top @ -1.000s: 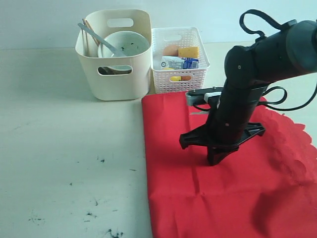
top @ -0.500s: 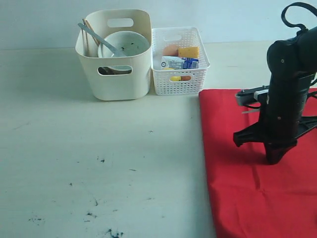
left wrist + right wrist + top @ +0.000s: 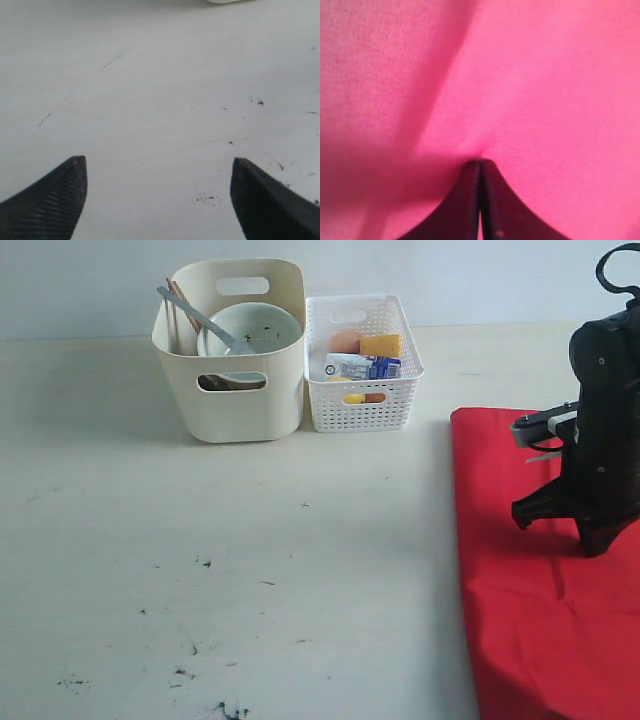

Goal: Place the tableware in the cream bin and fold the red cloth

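Two claws, one busy: right claw (image 3: 597, 545) is pinched shut on the red cloth (image 3: 520, 620) at the table's (image 3: 200, 570) right side, left claw (image 3: 158, 161) hangs wide apart over bare table. Tableware (image 3: 255, 328) sits in the cream bin (image 3: 235, 410). I'd drag low and slow so edges line up.

The cream bin (image 3: 240, 412) stands upright at the back; inside it the pale speckled bowl (image 3: 262, 330) sits tilted, with the wooden chopstick pair (image 3: 179, 296) and a grey metal utensil (image 3: 198, 319) leaning beside it; the red cloth (image 3: 520, 630) lies flat, slightly creased, far right, well apart from the bin.
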Controlling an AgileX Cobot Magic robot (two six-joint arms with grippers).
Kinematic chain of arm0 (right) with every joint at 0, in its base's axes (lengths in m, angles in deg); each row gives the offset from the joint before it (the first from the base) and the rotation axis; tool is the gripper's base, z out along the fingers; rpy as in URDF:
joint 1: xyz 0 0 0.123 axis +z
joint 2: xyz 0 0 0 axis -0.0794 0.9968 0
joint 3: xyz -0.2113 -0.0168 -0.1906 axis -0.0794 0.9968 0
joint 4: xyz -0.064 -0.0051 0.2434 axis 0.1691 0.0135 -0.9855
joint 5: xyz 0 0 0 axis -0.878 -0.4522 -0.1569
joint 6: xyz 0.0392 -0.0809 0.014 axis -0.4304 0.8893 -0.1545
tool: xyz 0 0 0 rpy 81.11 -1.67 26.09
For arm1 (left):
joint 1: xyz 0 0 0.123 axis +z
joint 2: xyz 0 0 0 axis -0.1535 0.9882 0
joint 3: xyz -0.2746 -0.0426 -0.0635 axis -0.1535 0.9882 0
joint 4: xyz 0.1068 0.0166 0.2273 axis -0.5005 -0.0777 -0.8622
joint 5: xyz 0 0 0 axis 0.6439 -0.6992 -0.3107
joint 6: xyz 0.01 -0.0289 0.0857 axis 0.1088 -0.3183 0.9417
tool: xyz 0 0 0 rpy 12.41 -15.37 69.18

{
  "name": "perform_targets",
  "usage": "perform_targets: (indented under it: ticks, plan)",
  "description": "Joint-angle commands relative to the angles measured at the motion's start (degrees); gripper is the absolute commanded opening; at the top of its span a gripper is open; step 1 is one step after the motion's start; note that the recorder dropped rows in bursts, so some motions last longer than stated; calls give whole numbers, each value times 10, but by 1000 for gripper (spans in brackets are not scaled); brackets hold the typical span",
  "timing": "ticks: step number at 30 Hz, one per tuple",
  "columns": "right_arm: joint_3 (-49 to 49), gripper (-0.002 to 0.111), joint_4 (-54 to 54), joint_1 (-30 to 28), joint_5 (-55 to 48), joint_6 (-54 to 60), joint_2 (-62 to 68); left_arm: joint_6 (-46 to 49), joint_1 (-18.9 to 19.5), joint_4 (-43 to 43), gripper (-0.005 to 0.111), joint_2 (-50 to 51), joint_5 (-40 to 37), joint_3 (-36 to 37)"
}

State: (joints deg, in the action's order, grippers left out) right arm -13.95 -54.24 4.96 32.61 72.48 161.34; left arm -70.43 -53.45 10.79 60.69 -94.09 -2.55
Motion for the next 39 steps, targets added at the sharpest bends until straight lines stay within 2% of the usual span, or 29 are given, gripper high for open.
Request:
perform_targets:
  ticks: [1,9,15,20,23,29,39]
  plan:
    - [0,0,-18,-3,54,-3,-34,2,1,-9,75,-3,-2,1]
    - [21,0,-15,-10,74,-7,-73,2,1,-6,75,-3,-2,1]
    - [72,0,-12,-71,116,-35,-73,2,1,0,75,-3,-4,1]
    - [83,0,-100,-90,191,23,-42,2,1,0,75,-3,-4,1]
    - [80,0,-115,-90,236,25,5,2,1,3,75,-3,-4,1]
    - [14,0,-124,-90,240,25,87,2,1,7,75,-3,-4,1]
    - [-180,0,-130,-90,193,26,195,2,1,8,75,-3,-4,1]
